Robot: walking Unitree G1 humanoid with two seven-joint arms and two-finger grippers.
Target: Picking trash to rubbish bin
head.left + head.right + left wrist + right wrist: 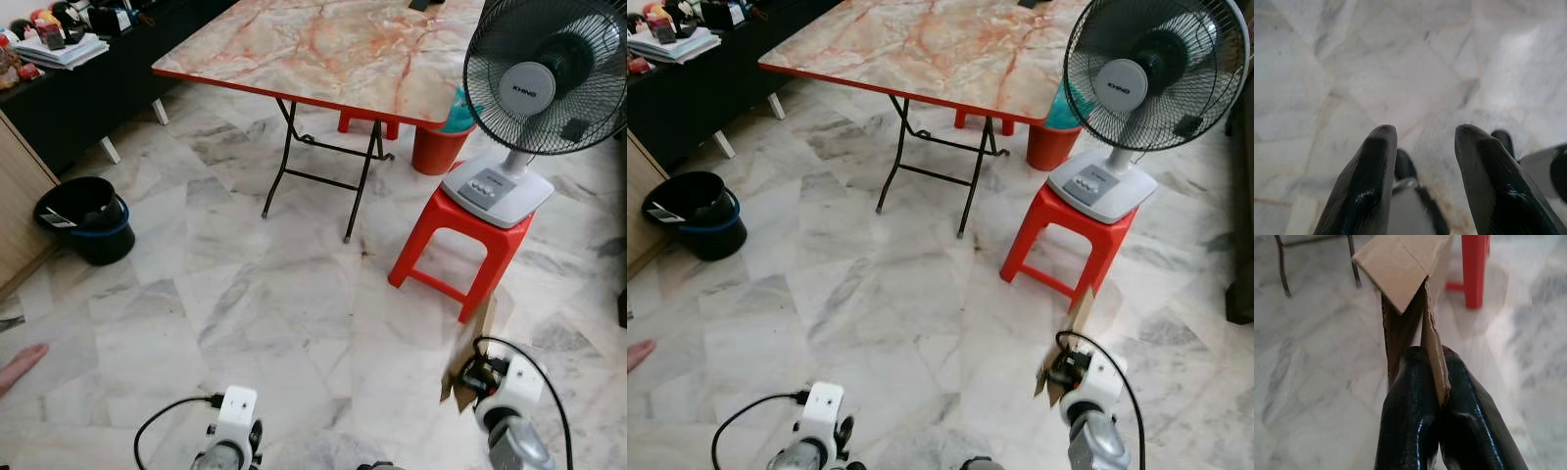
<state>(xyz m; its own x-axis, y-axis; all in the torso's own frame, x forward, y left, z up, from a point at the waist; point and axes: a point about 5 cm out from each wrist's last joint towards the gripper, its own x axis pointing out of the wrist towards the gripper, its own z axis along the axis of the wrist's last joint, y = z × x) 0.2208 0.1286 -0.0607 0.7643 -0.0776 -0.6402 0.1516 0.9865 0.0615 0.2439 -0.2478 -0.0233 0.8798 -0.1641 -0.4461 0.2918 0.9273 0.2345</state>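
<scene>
A piece of brown cardboard (1400, 269) stands up from my right gripper (1432, 355), whose two black fingers are shut on its lower edge. In the eye views the cardboard (478, 338) is low on the right, above the marble floor and just in front of the red stool. The rubbish bin (86, 217), a black bucket with a blue handle and a black liner, stands on the floor at the far left, well away from the cardboard. My left gripper (1425, 132) hangs open over bare floor with nothing between its fingers.
A folding marble-top table (333, 49) stands ahead. A red stool (460, 240) carries a standing fan (539, 88), with a red bucket (436, 147) behind it. A black cabinet (88, 98) and a wooden panel (20, 196) line the left. Part of a person's limb (20, 367) shows at the left edge.
</scene>
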